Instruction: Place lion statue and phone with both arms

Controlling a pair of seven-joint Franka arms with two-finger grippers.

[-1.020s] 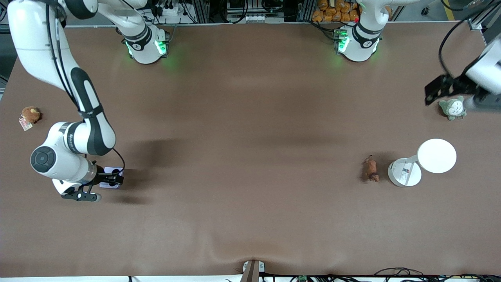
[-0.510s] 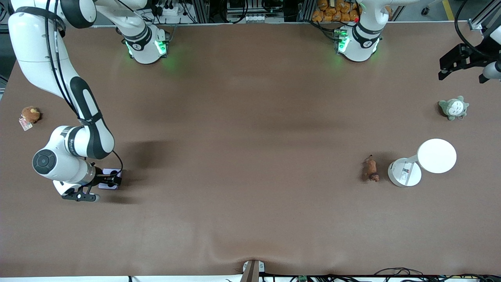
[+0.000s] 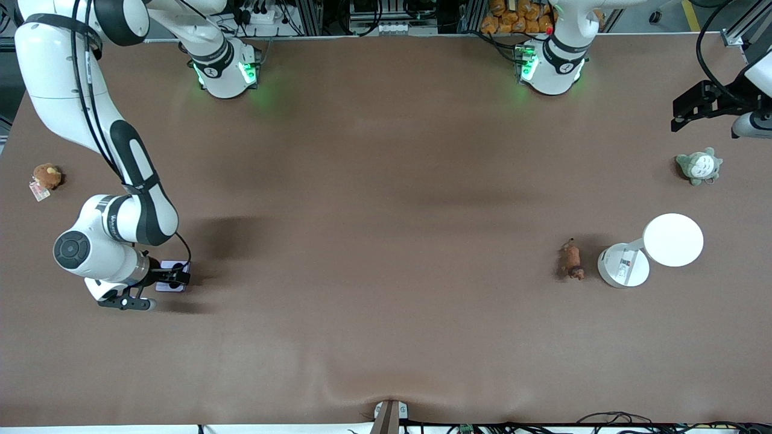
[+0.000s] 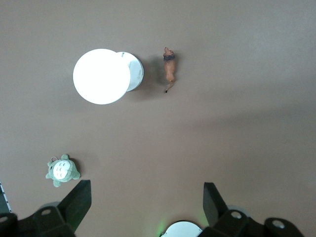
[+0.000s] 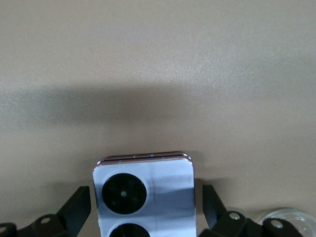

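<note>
The phone [image 3: 180,264], pale lavender with black camera circles, lies flat on the table near the right arm's end. My right gripper [image 3: 172,278] is down over it. In the right wrist view the phone [image 5: 163,190] sits between the open fingers [image 5: 78,206] of my right gripper [image 5: 145,200], with a gap on each side. The lion statue [image 3: 570,260], small and orange-brown, lies near the left arm's end beside a white stand; it also shows in the left wrist view [image 4: 170,70]. My left gripper [image 3: 693,110] hangs high over the table's edge, open and empty [image 4: 146,197].
A white stand with a round base [image 3: 623,266] and a disc top [image 3: 673,239] stands next to the lion. A grey-green plush [image 3: 698,166] lies below the left gripper. A round brown plush with a tag [image 3: 46,176] lies at the right arm's end.
The left gripper has gone from over the grey-green plush toward the robots' side of the table, then dipped slightly. The right gripper stays around the phone, shifting only slightly.
</note>
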